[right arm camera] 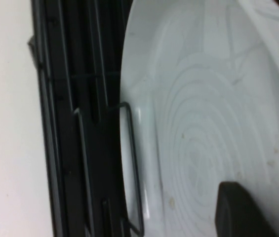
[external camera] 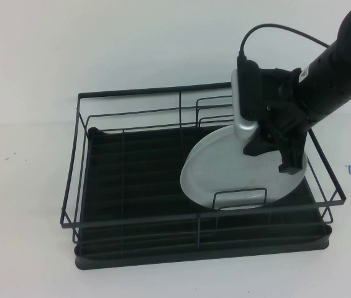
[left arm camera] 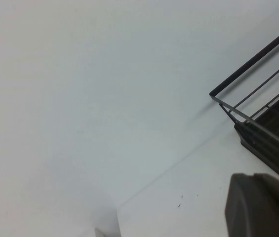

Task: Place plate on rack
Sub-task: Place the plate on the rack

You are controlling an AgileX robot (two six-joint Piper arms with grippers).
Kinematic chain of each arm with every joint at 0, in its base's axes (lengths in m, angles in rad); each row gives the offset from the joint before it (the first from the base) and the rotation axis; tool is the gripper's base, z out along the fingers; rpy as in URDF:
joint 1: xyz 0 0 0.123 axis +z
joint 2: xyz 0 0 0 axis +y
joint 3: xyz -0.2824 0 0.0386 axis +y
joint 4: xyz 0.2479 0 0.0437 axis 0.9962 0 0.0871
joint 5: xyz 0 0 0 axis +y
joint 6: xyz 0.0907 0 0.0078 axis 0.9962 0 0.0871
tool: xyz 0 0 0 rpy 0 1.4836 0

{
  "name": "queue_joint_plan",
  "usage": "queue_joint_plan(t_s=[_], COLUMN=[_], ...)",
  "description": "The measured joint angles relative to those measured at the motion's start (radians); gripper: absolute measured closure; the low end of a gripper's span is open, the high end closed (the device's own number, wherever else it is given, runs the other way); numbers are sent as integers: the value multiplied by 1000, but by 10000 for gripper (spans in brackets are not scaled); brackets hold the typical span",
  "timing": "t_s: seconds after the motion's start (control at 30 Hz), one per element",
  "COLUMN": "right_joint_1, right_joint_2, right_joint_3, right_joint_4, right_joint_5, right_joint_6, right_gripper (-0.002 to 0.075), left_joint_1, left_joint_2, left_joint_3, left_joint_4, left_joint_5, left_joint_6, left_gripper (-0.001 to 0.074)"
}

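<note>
My right gripper [external camera: 290,155] sits right of centre in the high view, over the right half of the rack [external camera: 132,205]. Its fingers [external camera: 287,162] are pressed onto the upper right edge of the plate [external camera: 237,171], grasping it. The plate is pale grey-white, tilted, with its lower edge down inside the rack on the ribbed black tray base, behind a low wire loop [external camera: 240,198] at the rack's front right. In the right wrist view the plate [right arm camera: 203,123] fills most of the frame, faint rings and small specks on its surface, one dark finger [right arm camera: 240,210] lying against it at the lower right. My left gripper [left arm camera: 260,205] shows only as a dark blur at the lower right of the left wrist view, above the white table [left arm camera: 80,98], near a rack corner [left arm camera: 228,101]; it is clenched shut on nothing.
</note>
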Motion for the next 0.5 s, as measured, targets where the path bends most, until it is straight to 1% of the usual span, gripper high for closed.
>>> queue_joint_plan(t_s=[0.13, 0.23, 0.27, 0.4, 0.43, 0.5], right_joint_1=[0, 0, 0, 0, 0, 0], right_joint_2=[11, 21, 26, 39, 39, 39], right_joint_3=[0, -1, -1, -1, -1, -1], right_joint_4=[-8, -9, -10, -15, -17, -19], right_joint_5=[-4, -4, -9, -7, -7, -9], right_joint_6=[39, 68, 89, 155, 162, 178], right_gripper=[561, 522, 489, 314, 288, 260], left_joint_1=[0, 0, 0, 0, 0, 0], left_joint_2=[0, 0, 0, 0, 0, 0], left_joint_3=[0, 0, 0, 0, 0, 0], left_joint_4=[2, 2, 2, 2, 2, 2], left_joint_5=[0, 0, 0, 0, 0, 0], left_joint_6=[0, 0, -2, -13, -15, -15], left_gripper=[735, 735, 735, 735, 735, 735])
